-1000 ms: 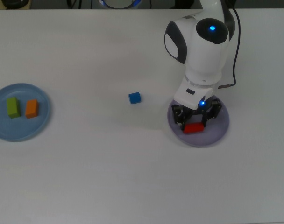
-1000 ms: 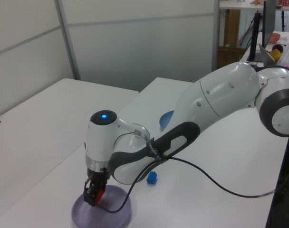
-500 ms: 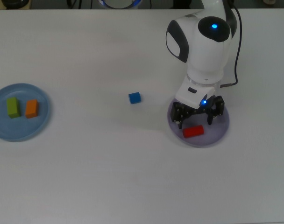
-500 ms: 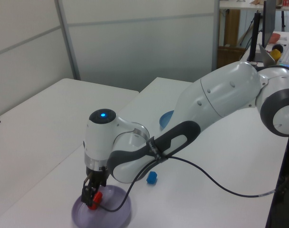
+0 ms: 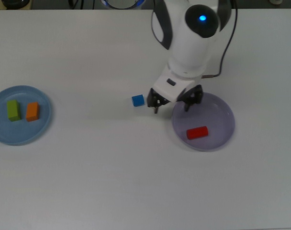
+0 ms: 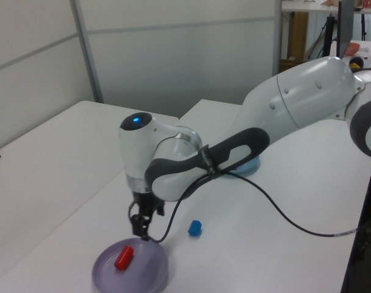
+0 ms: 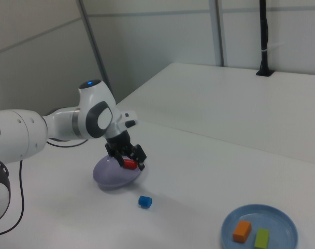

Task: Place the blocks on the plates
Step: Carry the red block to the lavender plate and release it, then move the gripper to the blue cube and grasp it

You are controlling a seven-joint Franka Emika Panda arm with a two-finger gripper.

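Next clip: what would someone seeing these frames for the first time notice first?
The big white Panda arm dominates, its open gripper hanging empty over the edge of the lavender plate, between the blue cube on the bare table and the red block lying on that plate. At the top view's far left, a light blue plate holds the lime-green block and orange block side by side.
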